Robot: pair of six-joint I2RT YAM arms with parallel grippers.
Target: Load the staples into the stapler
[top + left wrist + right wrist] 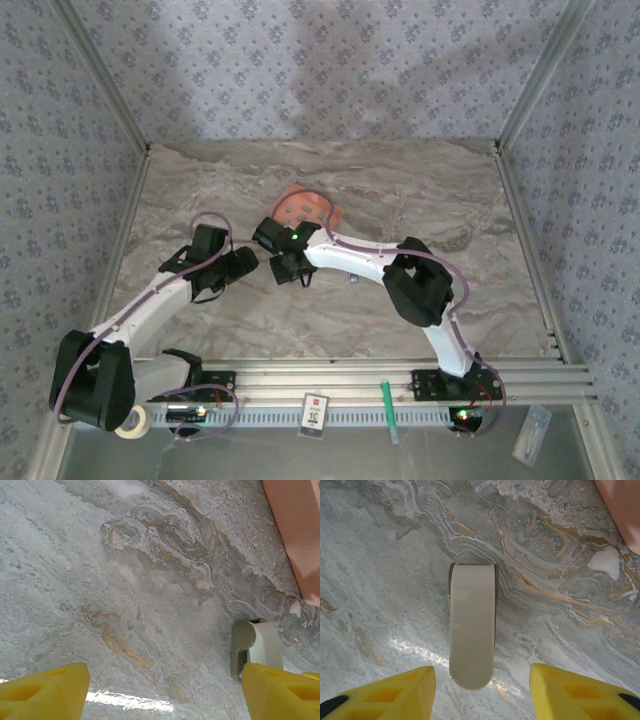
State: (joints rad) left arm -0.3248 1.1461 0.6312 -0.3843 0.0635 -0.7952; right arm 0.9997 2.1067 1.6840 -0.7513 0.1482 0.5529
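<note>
The right gripper (481,694) has its yellow fingers (395,692) apart, one on each side of the stapler (472,625), and neither visibly touches it. The stapler lies flat on the marble table (380,555), pale and smooth. Its long axis runs straight away from the gripper, rounded end nearest. The left gripper (165,692) is spread wide over the table, holding nothing.

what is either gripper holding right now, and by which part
Nothing is held. The right gripper straddles the small pale stapler on the marble table without touching it; the left gripper is open too.
</note>
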